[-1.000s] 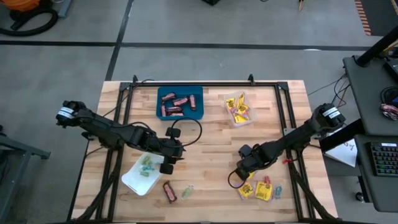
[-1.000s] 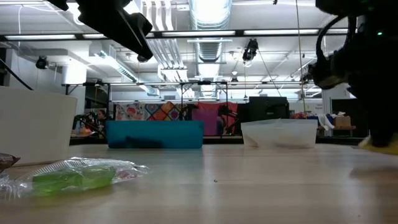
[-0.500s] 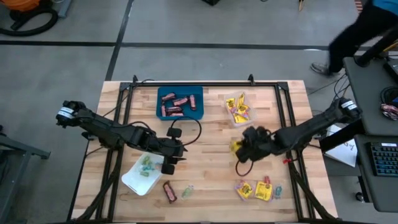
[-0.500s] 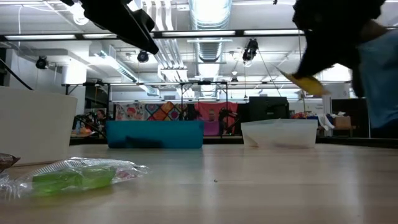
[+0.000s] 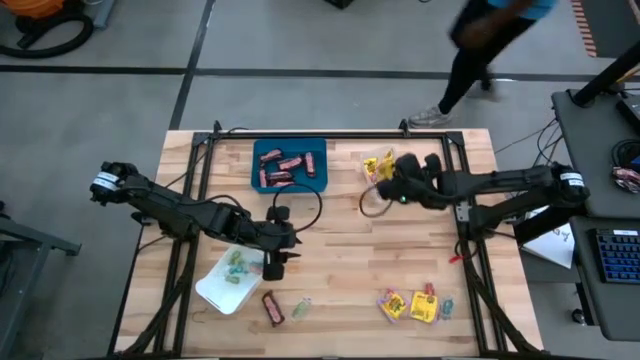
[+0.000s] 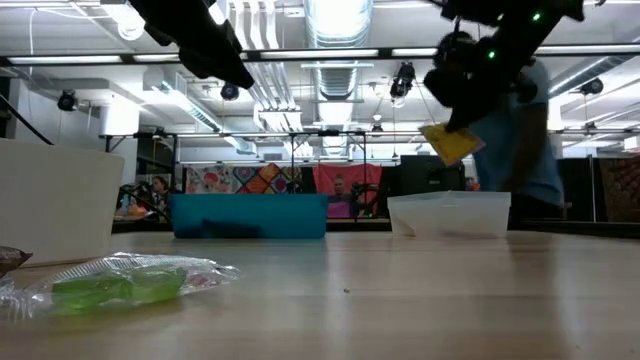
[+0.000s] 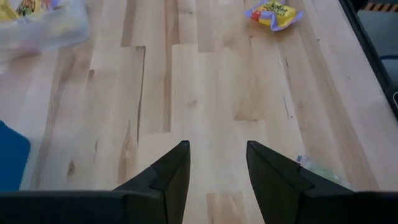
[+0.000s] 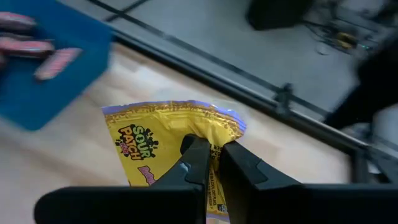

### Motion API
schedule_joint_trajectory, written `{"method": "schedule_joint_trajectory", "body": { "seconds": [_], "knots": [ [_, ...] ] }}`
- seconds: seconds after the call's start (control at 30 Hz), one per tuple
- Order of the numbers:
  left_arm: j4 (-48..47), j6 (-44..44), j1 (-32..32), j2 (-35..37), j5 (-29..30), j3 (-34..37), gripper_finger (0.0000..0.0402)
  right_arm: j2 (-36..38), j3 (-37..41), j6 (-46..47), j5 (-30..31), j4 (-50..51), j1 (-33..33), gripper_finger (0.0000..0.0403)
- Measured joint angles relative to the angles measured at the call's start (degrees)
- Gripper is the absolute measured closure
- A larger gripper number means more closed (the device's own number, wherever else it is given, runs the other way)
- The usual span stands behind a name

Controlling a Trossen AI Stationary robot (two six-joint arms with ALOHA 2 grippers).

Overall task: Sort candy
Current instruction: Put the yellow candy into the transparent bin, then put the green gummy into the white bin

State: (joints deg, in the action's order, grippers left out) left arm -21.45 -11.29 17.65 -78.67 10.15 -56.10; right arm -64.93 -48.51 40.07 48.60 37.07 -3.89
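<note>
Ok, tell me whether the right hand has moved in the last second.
Yes. The right hand, shut on a yellow packet, has gone from beside the loose candy pile at the near edge to over the clear tray.

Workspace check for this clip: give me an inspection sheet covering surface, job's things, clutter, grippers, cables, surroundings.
Surface: wooden table, bare in the middle.
Job's things: brown-red bars in the blue tray; yellow packets in the clear tray; pastel sweets in the white tray; loose candy at the front edge.
Clutter: nothing seen.
Grippers: right gripper shut on a yellow packet over the clear tray; left gripper open, empty, beside the white tray.
Cables: black loop at the left arm.
Surroundings: a person walking behind the table.
</note>
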Motion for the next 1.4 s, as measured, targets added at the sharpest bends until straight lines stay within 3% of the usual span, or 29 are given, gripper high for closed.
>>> {"method": "schedule_joint_trajectory", "body": {
  "seconds": [0.23, 0.47, 0.8, 1.07, 1.4],
  "knots": [
    [0.07, -2.73, 0.00, 0.00, 0.00, 0.94, 0.0260, -3.26, 0.00, -2.07, -0.29, -0.71, -8.50, 0.0381],
    [2.90, -5.29, 0.07, 0.00, -0.11, 3.67, 0.0260, -7.95, 0.00, -4.58, -0.95, -3.96, -10.48, 0.0372],
    [2.16, -8.06, 0.97, 0.00, -0.19, 3.96, 0.0260, -11.69, -0.02, -5.59, -1.03, -6.16, -10.41, 0.0309],
    [1.77, -9.19, 1.30, 0.00, -0.20, 3.96, 0.0260, -10.67, -0.02, -5.66, -1.44, -6.11, -10.39, 0.0261],
    [3.45, -17.53, 2.39, 0.00, -2.15, 3.96, 0.0260, -5.13, -0.02, -7.29, -13.39, -6.07, -9.41, 0.0259]
  ]
}}
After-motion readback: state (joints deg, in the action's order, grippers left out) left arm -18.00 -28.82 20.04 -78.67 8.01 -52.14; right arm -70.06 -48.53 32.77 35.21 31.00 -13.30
